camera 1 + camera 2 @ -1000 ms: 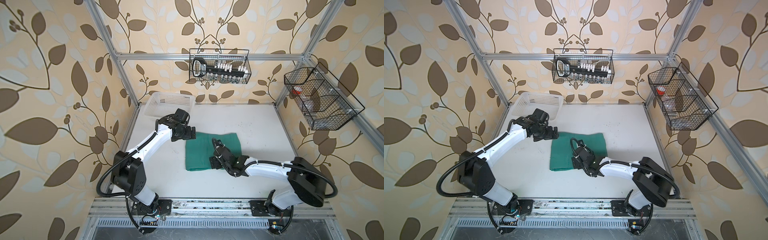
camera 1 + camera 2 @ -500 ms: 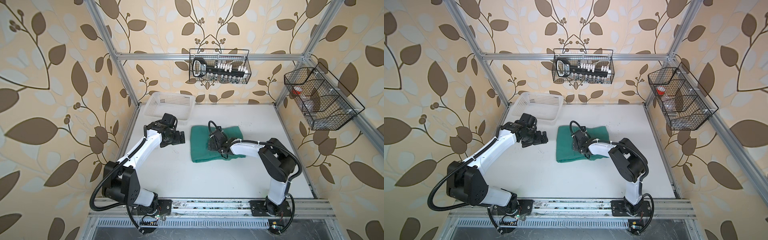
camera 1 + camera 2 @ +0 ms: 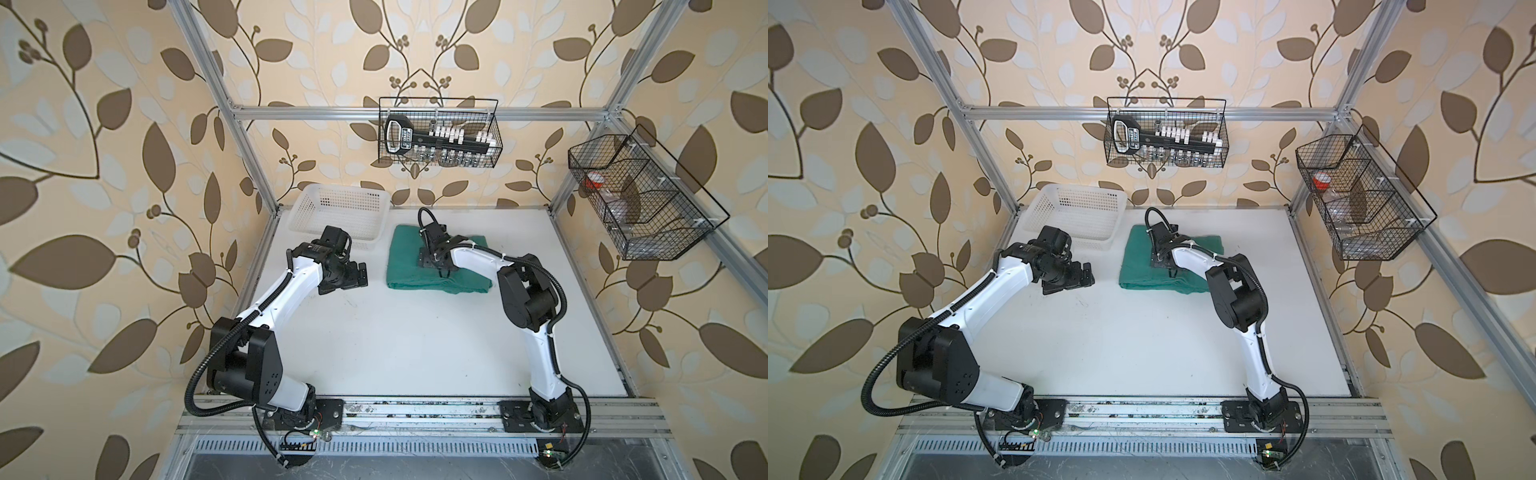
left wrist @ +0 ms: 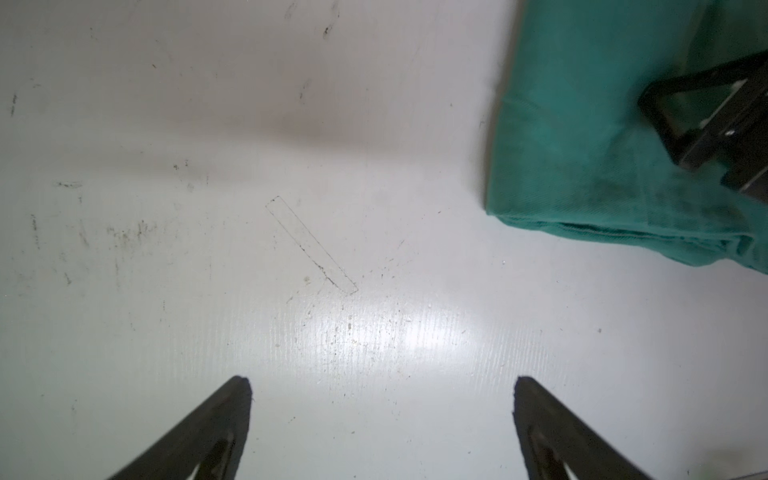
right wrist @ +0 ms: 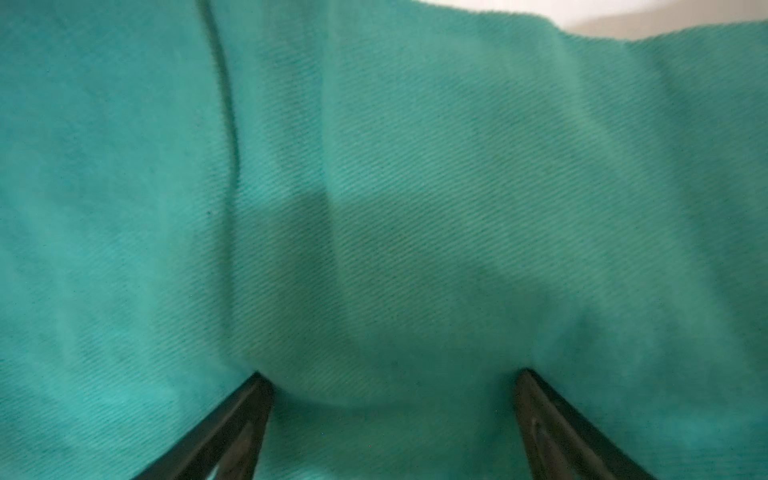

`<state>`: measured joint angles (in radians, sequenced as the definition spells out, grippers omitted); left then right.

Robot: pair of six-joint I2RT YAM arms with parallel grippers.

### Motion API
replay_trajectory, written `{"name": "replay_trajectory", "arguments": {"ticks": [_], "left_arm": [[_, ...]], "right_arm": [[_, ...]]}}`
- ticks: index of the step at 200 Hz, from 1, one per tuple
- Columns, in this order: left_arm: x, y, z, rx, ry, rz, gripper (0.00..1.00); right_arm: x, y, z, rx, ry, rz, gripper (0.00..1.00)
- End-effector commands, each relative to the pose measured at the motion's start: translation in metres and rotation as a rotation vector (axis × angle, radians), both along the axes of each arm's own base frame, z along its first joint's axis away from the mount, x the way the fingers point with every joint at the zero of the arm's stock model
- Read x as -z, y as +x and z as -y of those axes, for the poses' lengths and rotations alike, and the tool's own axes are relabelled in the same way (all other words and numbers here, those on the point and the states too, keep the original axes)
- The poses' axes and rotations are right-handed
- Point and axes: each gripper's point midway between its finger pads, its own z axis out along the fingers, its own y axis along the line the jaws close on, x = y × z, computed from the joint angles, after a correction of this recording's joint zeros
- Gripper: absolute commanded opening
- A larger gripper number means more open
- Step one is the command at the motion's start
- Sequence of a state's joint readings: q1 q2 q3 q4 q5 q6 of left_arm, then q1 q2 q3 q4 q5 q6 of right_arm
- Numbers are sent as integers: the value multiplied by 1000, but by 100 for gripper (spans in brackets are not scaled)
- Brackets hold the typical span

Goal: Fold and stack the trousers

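The trousers [image 3: 405, 266] [image 3: 1138, 270] lie folded into a thick teal-green block on the white table, just right of the white basket. My right gripper [image 3: 436, 268] [image 3: 1165, 266] stands open on top of the block. Its fingertips press into the cloth [image 5: 374, 187] with nothing pinched between them [image 5: 392, 374]. My left gripper [image 3: 361, 276] [image 3: 1086, 276] hangs open over bare table to the left of the trousers and does not touch them. In the left wrist view its jaws [image 4: 382, 382] are empty, and a corner of the trousers [image 4: 582, 145] shows beyond them.
The white perforated basket [image 3: 340, 195] [image 3: 1077, 195] stands at the back left, close to the trousers and the left wrist. Black wire baskets hang on the back wall [image 3: 440, 133] and the right frame [image 3: 640, 199]. The white table [image 3: 395, 353] stretches to the front rail.
The right gripper has slid the folded trousers away from the front toward the back, beside the basket, its arm reaching out. The left gripper has shifted a little to the left above the table.
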<state>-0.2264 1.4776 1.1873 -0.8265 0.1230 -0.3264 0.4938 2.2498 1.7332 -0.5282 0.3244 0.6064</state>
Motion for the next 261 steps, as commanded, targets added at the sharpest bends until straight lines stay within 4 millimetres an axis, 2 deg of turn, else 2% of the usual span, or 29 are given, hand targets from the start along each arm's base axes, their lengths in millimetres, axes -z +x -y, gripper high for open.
{"name": "replay_trajectory", "arguments": {"ticks": [1, 31, 57, 68, 78, 99, 112, 121, 133, 163, 180, 203, 228, 261], "left_arm": [[6, 0, -4, 10, 5, -16, 99], [13, 3, -5, 5, 7, -40, 99], [16, 5, -7, 8, 17, -44, 99], [16, 7, -6, 13, 14, -42, 99], [16, 8, -5, 16, 10, -38, 99], [12, 11, -3, 15, -2, -29, 99], [10, 11, -1, 16, -16, -24, 99], [10, 12, 0, 16, -24, -22, 99], [9, 11, 2, 16, -36, -19, 99], [13, 9, 5, 18, -52, -26, 99], [15, 9, 6, 23, -60, -34, 99], [15, 11, 7, 24, -60, -32, 99], [13, 10, 6, 24, -56, -30, 99], [15, 6, 3, 24, -41, -38, 99]], "right_arm": [[11, 14, 4, -23, 14, -66, 93], [9, 45, -1, -99, -3, -59, 93], [-2, 67, -3, -173, 12, -12, 93], [-11, 74, -6, -210, 5, -1, 93], [-32, 78, -6, -235, -8, 24, 93], [-83, 71, -3, -268, -7, 111, 93], [-110, 57, 0, -285, 12, 152, 93], [-120, 44, 4, -290, 19, 163, 93], [-125, 26, 16, -271, 28, 154, 93], [-111, -12, 47, -226, 45, 126, 91], [-100, -27, 49, -224, 75, 106, 89], [-73, -36, 45, -214, 97, 69, 87], [-41, -36, 45, -173, 115, 24, 80], [-4, -40, 34, -153, 128, -39, 74]]}}
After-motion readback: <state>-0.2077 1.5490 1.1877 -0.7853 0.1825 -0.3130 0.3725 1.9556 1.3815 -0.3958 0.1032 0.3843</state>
